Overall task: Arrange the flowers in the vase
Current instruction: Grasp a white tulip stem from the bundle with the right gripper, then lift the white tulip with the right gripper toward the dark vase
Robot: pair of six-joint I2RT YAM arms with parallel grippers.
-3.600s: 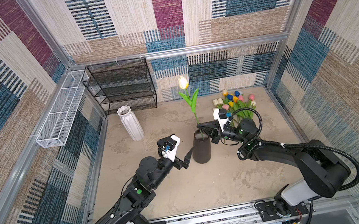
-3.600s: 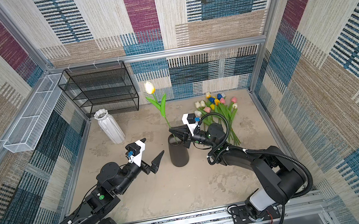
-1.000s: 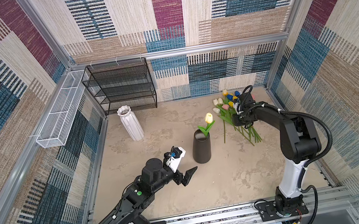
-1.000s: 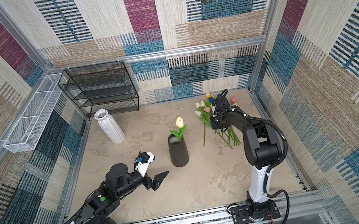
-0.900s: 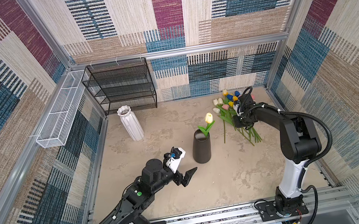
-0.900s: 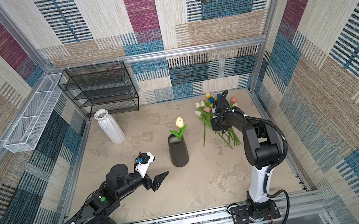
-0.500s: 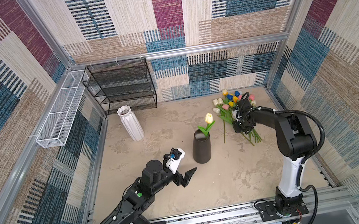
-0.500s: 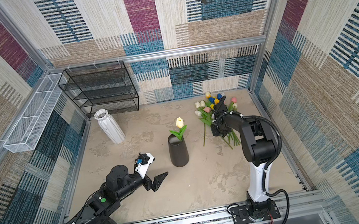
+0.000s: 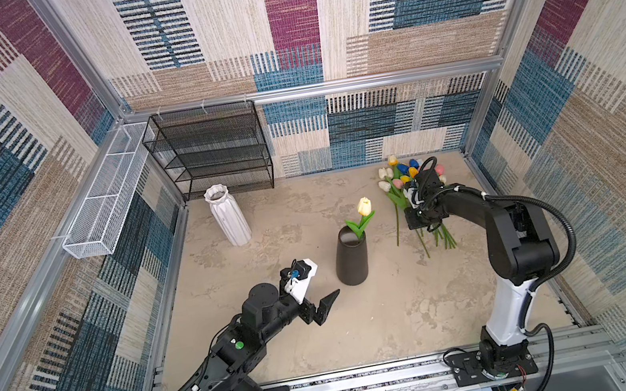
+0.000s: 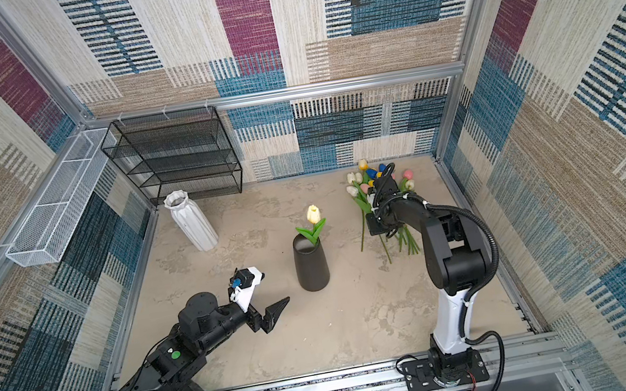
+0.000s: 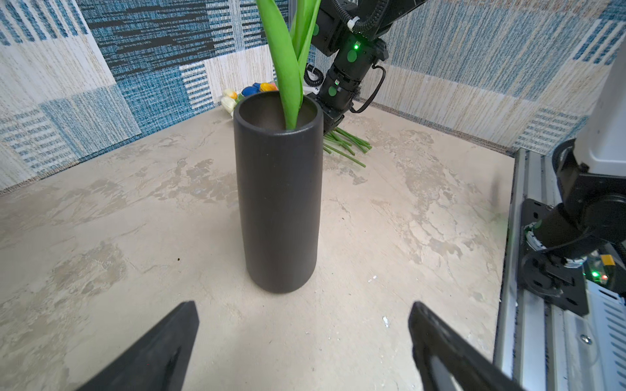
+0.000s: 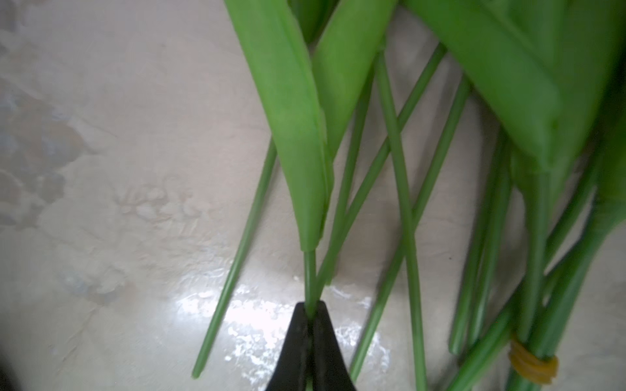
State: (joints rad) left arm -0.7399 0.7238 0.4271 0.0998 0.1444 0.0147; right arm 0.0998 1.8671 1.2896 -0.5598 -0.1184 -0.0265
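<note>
A dark cylindrical vase stands mid-table with one cream tulip upright in it. The other flowers lie in a pile at the back right, heads toward the back wall. My right gripper is down on their stems, shut on a single thin green stem just below its leaf. Short of the vase on its near left, my left gripper is open and holds nothing.
A white ribbed vase stands at the back left before a black wire shelf. A white wire basket hangs on the left wall. A yellow band ties some stems together. The arm bases' rail runs along the front.
My right gripper has dropped onto the pile and its jaws have closed on one stem. The left arm has come down a little.
</note>
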